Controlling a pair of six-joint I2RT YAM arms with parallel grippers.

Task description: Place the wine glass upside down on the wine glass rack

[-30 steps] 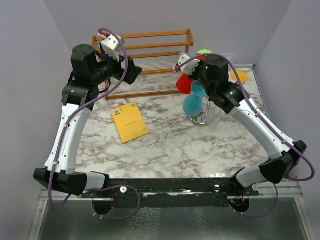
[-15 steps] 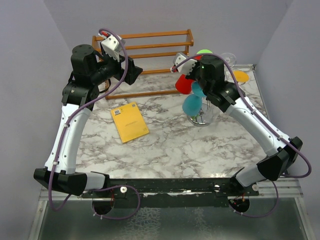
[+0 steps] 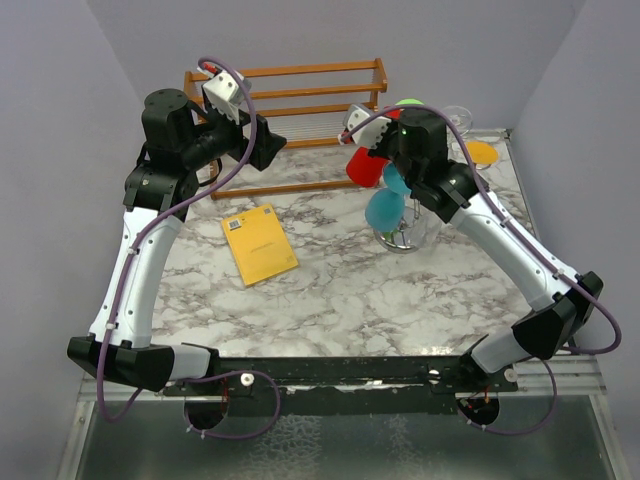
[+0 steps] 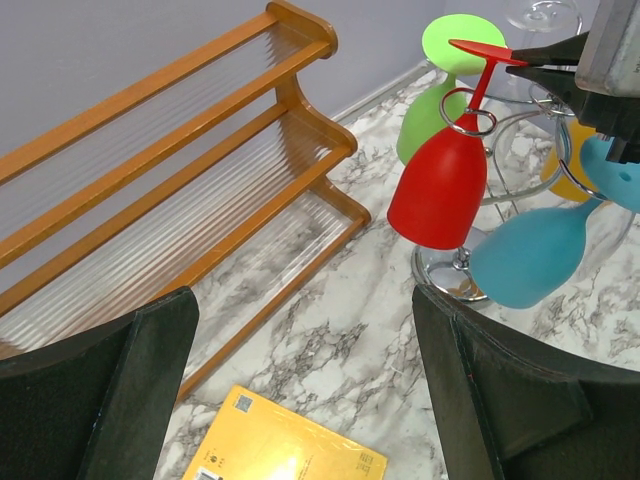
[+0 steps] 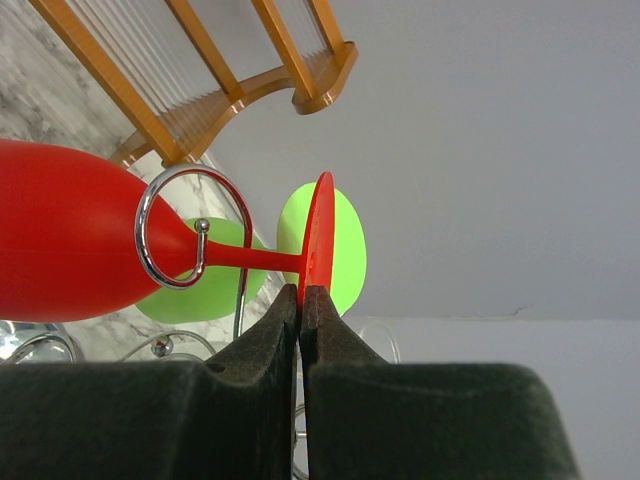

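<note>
The red wine glass [image 3: 366,168] hangs upside down, bowl low and foot up. My right gripper [image 5: 301,292] is shut on the thin edge of its foot [image 5: 322,235]. The stem passes through a curled wire arm [image 5: 160,215] of the silver wine glass rack [image 4: 447,272]. The left wrist view shows the same red glass [image 4: 440,185] with the right gripper [image 4: 555,52] at its foot. My left gripper [image 4: 305,330] stands wide open above the marble, holding nothing, well left of the rack [image 3: 405,238].
A blue glass [image 3: 385,208] hangs bowl-down on the rack. Green [image 4: 440,95], orange [image 3: 482,152] and clear [image 3: 457,115] glasses sit behind it. A brown wooden slatted shelf [image 3: 300,100] stands at the back. A yellow book [image 3: 259,243] lies on the marble.
My right arm has shifted slightly left and back, carrying the red glass a little with it. The left arm has not moved.
</note>
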